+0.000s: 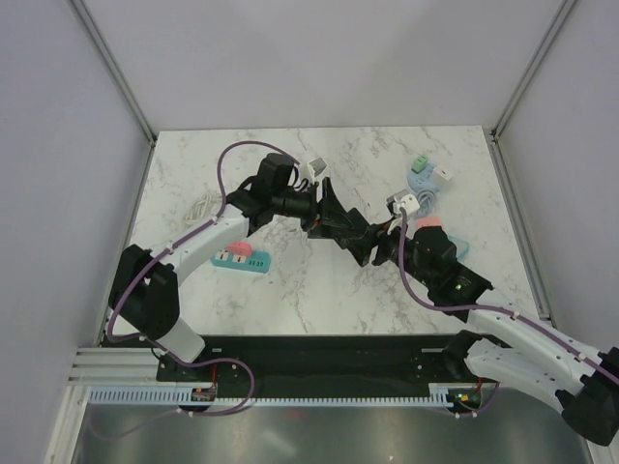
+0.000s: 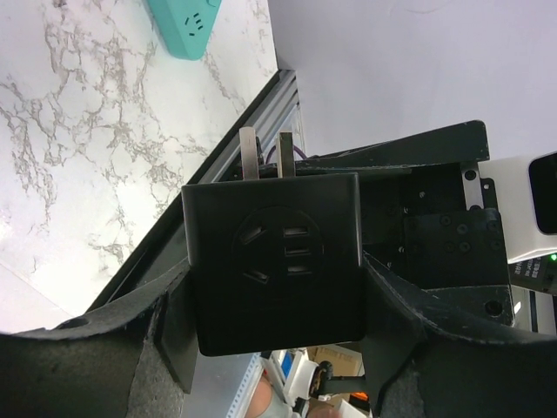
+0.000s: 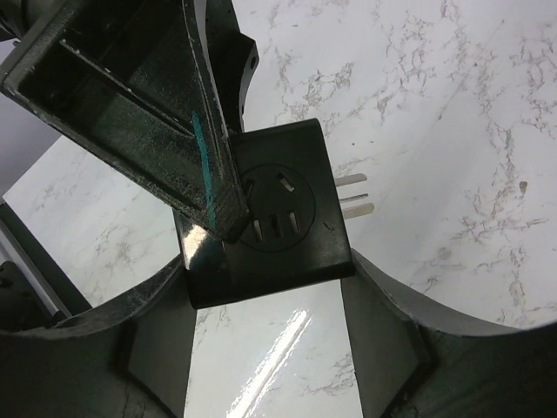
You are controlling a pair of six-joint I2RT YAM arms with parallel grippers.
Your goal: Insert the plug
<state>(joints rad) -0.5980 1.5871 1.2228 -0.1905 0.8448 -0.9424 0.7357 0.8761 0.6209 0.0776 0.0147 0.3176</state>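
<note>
Black adapter plug [image 2: 274, 261] over mid-worktop, clamped between left fingers [image 2: 170, 335], prongs bare. Right fingers [image 3: 387, 348] flank it closely; cannot tell if gripping. Teal power strip [image 1: 242, 259] lies near-left, well apart, with open marble worktop [image 1: 319, 290] between. Small adapters [image 1: 426, 174] crowd far-right edge.

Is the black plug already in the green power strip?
No, the black plug has bare prongs, away from the green power strip.
</note>
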